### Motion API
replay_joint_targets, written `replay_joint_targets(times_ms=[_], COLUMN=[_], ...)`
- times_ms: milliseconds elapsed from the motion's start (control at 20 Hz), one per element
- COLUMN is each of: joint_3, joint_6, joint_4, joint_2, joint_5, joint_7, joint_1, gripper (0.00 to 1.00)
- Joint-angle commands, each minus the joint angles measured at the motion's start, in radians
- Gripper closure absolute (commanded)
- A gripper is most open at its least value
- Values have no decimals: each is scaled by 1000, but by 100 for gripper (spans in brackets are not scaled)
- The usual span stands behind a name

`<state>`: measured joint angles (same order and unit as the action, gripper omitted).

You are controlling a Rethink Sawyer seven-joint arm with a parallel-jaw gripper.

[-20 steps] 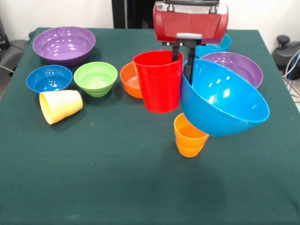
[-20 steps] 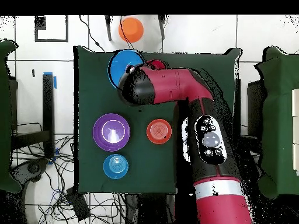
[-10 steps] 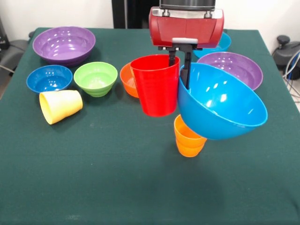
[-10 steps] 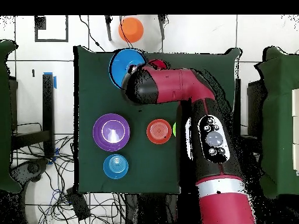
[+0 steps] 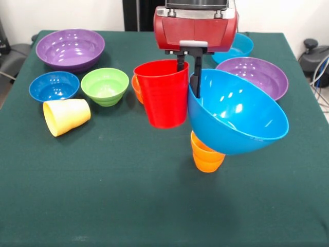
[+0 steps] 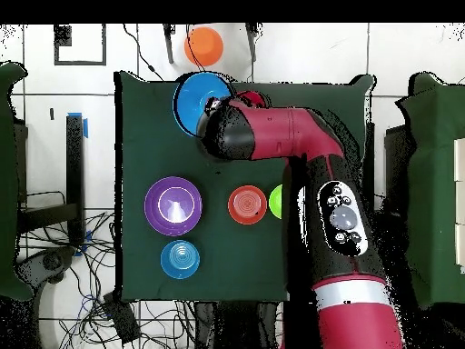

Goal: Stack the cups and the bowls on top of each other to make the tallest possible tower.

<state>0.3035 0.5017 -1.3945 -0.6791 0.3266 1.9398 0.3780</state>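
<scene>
Hand (image 5: 189,69) clamped on rim of large blue bowl (image 5: 236,116): glossy, tilted, lifted off table beside red cup (image 5: 162,92).

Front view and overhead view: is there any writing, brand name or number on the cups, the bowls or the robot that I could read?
No text can be read in either view.
The cups and bowls, such as the red cup and the big blue bowl held by the claw, are plain.
The round buttons on the arm carry no readable marks.
</scene>
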Motion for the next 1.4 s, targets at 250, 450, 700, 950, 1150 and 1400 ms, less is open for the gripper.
replay_joint_targets(times_ms=[250, 450, 700, 950, 1150, 1400], joint_3=[18, 24, 18, 12, 12, 6], joint_6=[-79, -42, -29, -33, -34, -24], joint_4=[-15, -15, -20, 1, 0, -74], joint_2=[53, 58, 53, 62, 59, 13], joint_5=[-28, -49, -49, -31, -31, -12], joint_7=[90, 78, 53, 35, 33, 3], joint_1=[18, 31, 34, 18, 18, 36], gripper=[100, 100, 100, 100, 100, 100])
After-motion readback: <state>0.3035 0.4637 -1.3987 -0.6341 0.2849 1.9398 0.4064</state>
